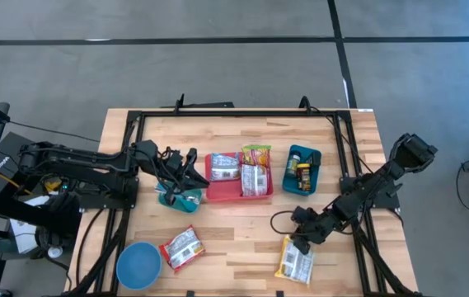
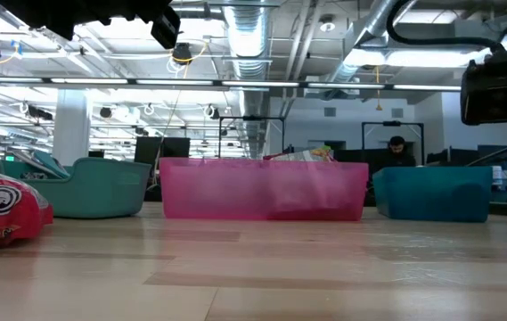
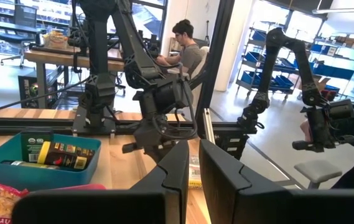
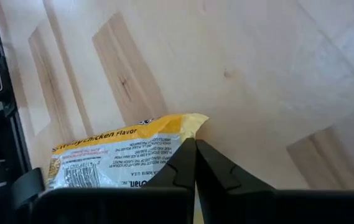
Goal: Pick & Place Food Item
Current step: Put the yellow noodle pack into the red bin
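A yellow noodle packet (image 1: 295, 261) lies flat on the wooden table near its front right; in the right wrist view it is the yellow packet (image 4: 114, 158) with a label on it. My right gripper (image 1: 302, 244) slants down onto the packet's far end, shut (image 4: 195, 144). My left gripper (image 1: 191, 162) hangs level above a teal bin (image 1: 178, 198) left of the pink tray (image 1: 214, 191). Its fingers (image 3: 193, 163) are shut with nothing between them. The tray holds several snack packets. My right gripper has its two fingers closed together on the packet's sealed end, by the yellow corner (image 4: 188, 126). They come slanting down from the table's right and far side. The fingertips hide the pinch itself. The packet lies flat on the table.
A second teal bin (image 1: 302, 169) with small bottles stands right of the pink tray. A red-and-white packet (image 1: 182, 247) and a blue bowl (image 1: 138, 266) lie at the front left. A black frame (image 1: 345, 177) runs along the table's sides. Bare wood lies between the tray and the yellow packet.
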`<move>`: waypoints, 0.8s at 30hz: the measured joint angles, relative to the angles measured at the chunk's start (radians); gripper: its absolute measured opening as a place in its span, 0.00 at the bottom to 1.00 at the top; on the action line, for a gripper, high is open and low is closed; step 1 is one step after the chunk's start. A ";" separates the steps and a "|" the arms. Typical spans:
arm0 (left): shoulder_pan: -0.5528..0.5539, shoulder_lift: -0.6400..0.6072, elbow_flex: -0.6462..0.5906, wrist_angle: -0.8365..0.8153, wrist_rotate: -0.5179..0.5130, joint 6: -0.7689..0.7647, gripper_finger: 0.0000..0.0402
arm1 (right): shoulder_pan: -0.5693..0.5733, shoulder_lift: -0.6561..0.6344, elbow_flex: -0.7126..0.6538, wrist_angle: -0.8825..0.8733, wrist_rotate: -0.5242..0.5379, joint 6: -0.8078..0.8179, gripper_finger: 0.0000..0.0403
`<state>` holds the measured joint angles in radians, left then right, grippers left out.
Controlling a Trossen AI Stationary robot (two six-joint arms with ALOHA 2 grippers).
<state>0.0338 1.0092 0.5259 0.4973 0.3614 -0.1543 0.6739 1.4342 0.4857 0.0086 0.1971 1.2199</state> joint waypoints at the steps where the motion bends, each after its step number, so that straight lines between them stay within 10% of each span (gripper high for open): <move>1: 0.000 0.000 0.000 0.000 0.000 0.000 0.08 | 0.000 0.000 0.000 0.000 0.011 -0.009 0.00; 24: 0.000 0.000 0.000 0.000 -0.003 0.000 0.08 | -0.029 0.000 0.001 0.075 0.028 -0.122 0.00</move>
<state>0.0341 1.0092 0.5257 0.4973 0.3588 -0.1545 0.6449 1.4338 0.4870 0.0833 0.2255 1.0982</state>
